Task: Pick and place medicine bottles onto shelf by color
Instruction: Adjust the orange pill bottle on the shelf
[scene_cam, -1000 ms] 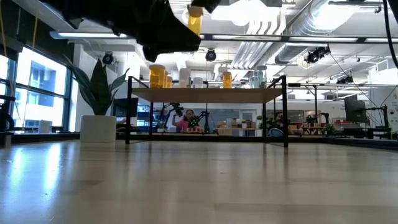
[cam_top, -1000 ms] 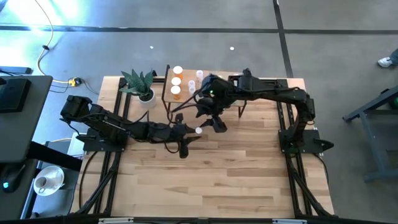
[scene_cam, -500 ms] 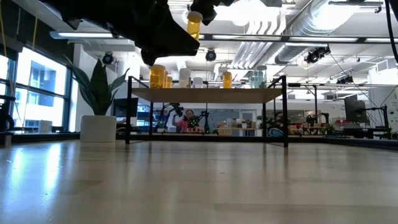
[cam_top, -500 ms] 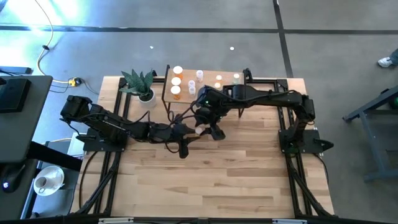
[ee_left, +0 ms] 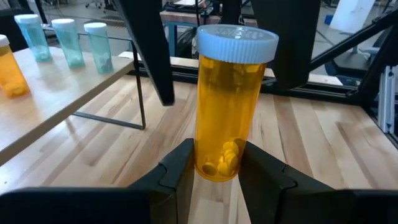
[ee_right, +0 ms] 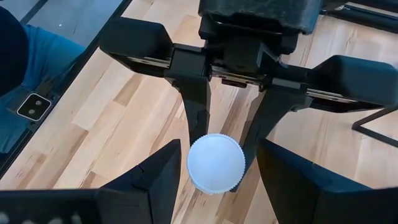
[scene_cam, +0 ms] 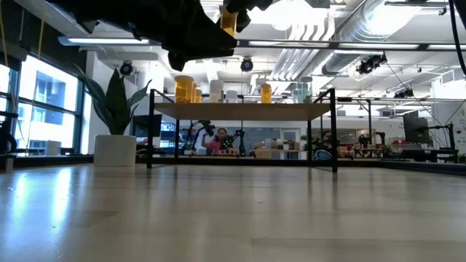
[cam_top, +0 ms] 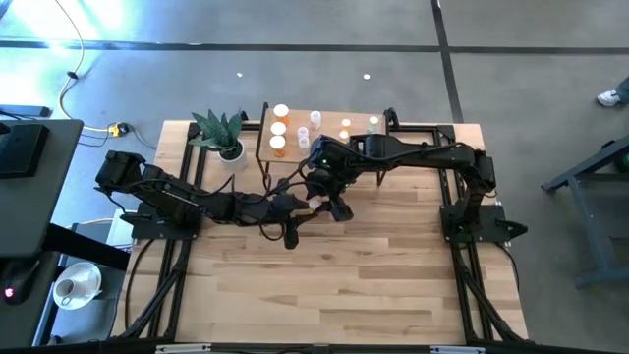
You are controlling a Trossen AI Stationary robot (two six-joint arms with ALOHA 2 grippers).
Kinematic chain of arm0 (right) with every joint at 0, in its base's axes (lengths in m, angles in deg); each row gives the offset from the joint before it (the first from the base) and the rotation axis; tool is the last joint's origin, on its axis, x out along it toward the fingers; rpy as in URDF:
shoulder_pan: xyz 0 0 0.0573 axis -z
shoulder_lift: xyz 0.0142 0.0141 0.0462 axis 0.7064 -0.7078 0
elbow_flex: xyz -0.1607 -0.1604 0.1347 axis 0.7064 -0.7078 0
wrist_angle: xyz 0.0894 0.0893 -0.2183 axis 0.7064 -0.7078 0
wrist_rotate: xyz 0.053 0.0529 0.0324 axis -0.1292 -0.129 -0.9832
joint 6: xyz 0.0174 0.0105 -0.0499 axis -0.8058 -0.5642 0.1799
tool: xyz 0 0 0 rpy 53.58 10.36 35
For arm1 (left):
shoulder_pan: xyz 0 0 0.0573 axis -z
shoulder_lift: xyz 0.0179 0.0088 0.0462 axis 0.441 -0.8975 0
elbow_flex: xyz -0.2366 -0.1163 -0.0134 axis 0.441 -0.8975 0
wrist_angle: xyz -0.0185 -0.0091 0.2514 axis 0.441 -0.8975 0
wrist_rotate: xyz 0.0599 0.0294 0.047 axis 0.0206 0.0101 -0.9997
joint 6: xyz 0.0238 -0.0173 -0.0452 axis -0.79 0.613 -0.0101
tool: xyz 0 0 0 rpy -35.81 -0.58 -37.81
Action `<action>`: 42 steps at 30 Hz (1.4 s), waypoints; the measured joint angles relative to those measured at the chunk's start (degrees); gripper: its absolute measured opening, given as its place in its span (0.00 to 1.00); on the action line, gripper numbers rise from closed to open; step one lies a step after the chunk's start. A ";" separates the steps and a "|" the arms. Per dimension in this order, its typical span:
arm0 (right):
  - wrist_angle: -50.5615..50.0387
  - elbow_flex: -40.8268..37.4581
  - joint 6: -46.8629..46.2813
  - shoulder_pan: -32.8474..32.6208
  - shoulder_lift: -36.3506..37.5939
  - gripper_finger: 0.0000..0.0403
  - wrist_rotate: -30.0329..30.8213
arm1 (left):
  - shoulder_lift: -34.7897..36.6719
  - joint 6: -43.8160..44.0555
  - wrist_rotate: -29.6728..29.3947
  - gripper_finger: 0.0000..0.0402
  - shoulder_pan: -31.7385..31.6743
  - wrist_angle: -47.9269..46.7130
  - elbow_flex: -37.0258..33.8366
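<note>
While your left pincer (ee_left: 214,180) is clamped on the base of an upright orange bottle (ee_left: 229,102) with a white cap, it holds that bottle up in the air above the table (cam_top: 344,285), just in front of the shelf (cam_top: 324,133). In the left wrist view you can see pills lying at the bottom of the bottle and both dark fingers (ee_left: 177,171) pressed against its lower sides.

Your right pincer (ee_right: 214,168) sits directly over the same bottle, looking down on its white cap (ee_right: 216,163). Its fingers (ee_right: 155,177) stand apart on either side of the cap, and you cannot tell from these views whether they touch it. In the high view the 2 arms meet near the table's middle, the right pincer (cam_top: 329,192) just beside the left one (cam_top: 295,211).

From the low view you can see the orange bottle (scene_cam: 228,22) high above the table, higher than the shelf top (scene_cam: 240,109).

On the shelf you have several bottles already standing: orange ones (cam_top: 279,128) grouped at the end nearest the potted plant (cam_top: 224,133), white ones (cam_top: 314,121) next along, then 1 orange bottle (cam_top: 346,125) and 3 pale blue-green ones (cam_top: 373,123) toward the other end. The left wrist view shows 3 pale blue-green bottles (ee_left: 65,40) in a row on the shelf beside an orange one (ee_left: 9,71).
</note>
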 joint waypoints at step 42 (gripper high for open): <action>-2.21 0.04 -0.41 1.14 7.18 0.30 8.81 | 0.02 -5.08 0.09 0.53 -0.68 0.70 0.00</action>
